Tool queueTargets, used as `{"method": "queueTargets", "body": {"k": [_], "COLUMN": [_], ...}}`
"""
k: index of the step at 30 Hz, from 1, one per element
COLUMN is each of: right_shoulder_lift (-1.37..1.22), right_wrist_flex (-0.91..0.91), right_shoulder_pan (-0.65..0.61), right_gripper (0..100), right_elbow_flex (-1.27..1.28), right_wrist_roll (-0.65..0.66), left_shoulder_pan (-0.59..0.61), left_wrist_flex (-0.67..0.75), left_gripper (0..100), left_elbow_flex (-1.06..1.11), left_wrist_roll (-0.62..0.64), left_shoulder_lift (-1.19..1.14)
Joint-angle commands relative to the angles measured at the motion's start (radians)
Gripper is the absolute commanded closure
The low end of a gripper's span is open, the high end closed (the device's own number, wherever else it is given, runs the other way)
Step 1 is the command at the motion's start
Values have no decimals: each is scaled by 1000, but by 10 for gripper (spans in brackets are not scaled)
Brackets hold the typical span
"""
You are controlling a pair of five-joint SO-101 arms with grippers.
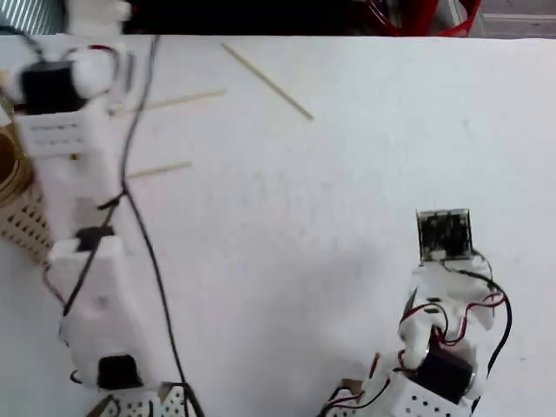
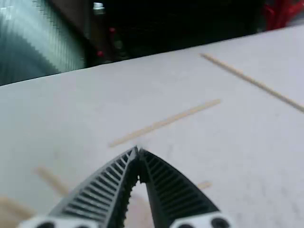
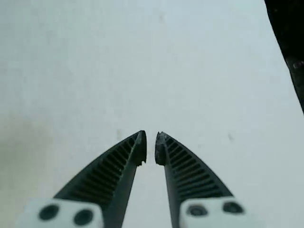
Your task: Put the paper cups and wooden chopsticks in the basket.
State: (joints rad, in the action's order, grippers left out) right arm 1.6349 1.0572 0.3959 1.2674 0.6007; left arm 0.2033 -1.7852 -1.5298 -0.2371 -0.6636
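Three wooden chopsticks lie at the far left of the white table: a long slanted one (image 1: 265, 80) (image 2: 251, 80), one (image 1: 174, 100) (image 2: 164, 122) just beyond my left gripper, and a short length (image 1: 156, 170) nearer. My left gripper (image 2: 138, 154) hangs above the table with its fingertips touching and nothing between them. The left arm (image 1: 78, 174) reaches along the left edge. My right gripper (image 3: 149, 145) is over bare table at the front right, its tips a hair apart and holding nothing. The woven basket (image 1: 22, 217) sits at the left edge, partly hidden by the left arm.
A brown curved rim (image 1: 10, 165) shows in the basket; I cannot tell what it is. A black cable (image 1: 143, 226) trails along the left arm. The right arm (image 1: 443, 295) stays at the front right. The table's far edge (image 1: 347, 36) borders a dark background.
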Motion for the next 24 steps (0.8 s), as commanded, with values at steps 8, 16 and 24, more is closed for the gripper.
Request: {"method": "queueTargets", "body": {"k": [8, 16, 24], "right_shoulder_lift": [-1098, -1573, -1463], "right_wrist_flex": [73, 39, 48], "right_shoulder_pan": [-550, -616, -522], "right_gripper": [837, 836, 836], "right_elbow_flex": [-1014, -1381, -1301], "right_wrist_roll": [-110, -121, -175], "left_shoulder_pan": [417, 544, 493], "left_wrist_flex": [109, 508, 502], "left_gripper": [972, 972, 972], "left_elbow_flex": [551, 746, 712], "left_wrist_roll": [-112, -172, -229], "left_shoulder_lift": [91, -140, -171]}}
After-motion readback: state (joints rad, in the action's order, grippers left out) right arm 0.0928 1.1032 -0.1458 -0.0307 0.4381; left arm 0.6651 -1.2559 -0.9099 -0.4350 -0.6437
